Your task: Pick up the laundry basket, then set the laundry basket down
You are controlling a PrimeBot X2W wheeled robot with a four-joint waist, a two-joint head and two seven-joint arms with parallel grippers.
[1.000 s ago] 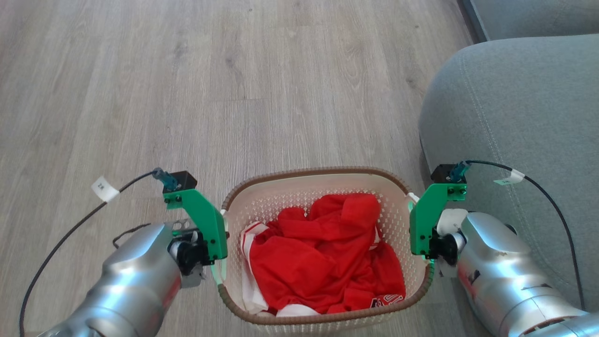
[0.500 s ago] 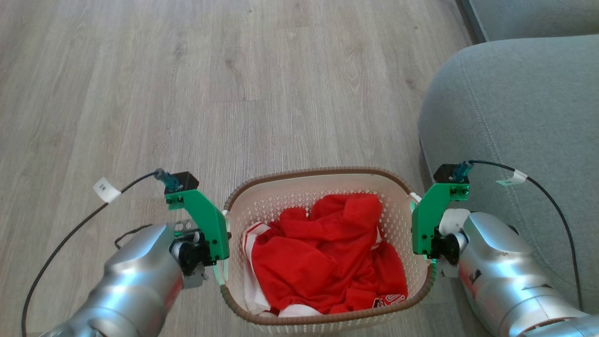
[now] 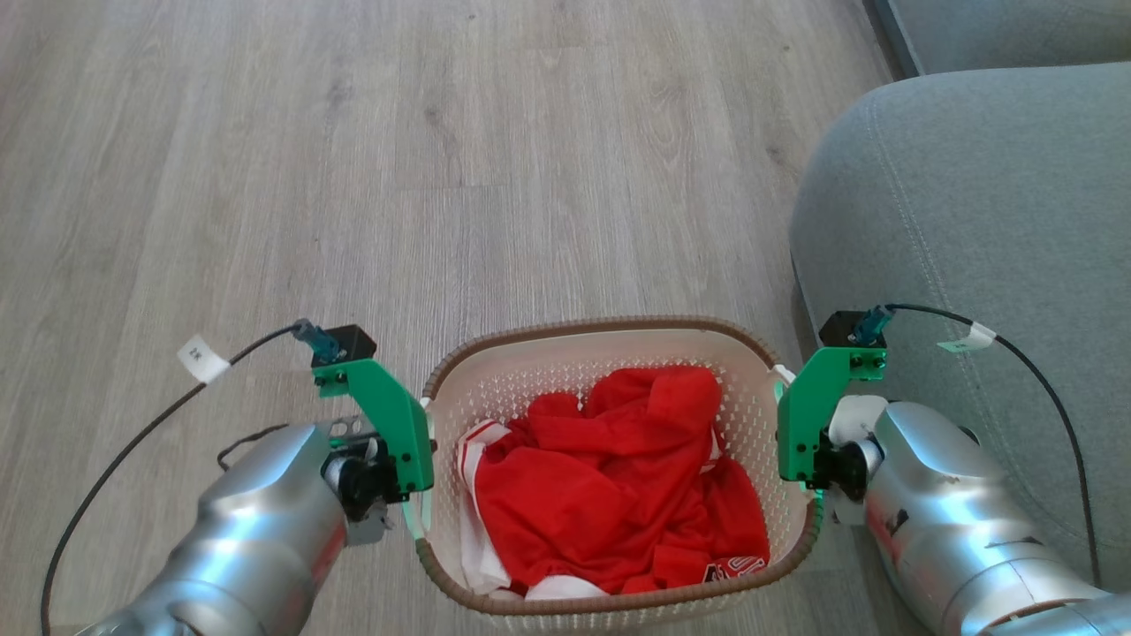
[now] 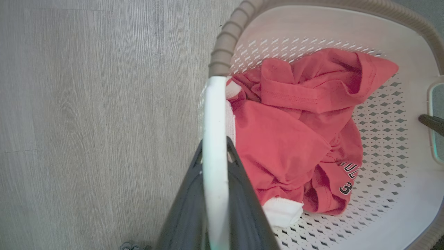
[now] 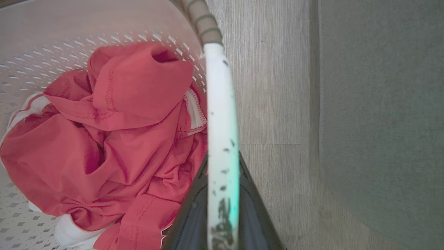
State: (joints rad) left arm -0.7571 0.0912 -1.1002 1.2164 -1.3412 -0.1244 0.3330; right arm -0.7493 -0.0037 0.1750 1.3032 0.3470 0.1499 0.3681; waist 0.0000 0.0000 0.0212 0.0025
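Bare floor [image 3: 353, 132] ahead and left, sofa [image 3: 972, 221] just right of laundry basket [image 3: 583, 325]

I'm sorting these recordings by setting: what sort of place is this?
Most likely a home living room. There is a pale wood-look plank floor, a grey-green upholstered sofa at the right, and a laundry basket holding red clothing.

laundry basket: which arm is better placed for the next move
Left, slightly. Both the left gripper and right gripper clamp white side handles of the cream perforated plastic laundry basket, but the grey sofa crowds the right one.
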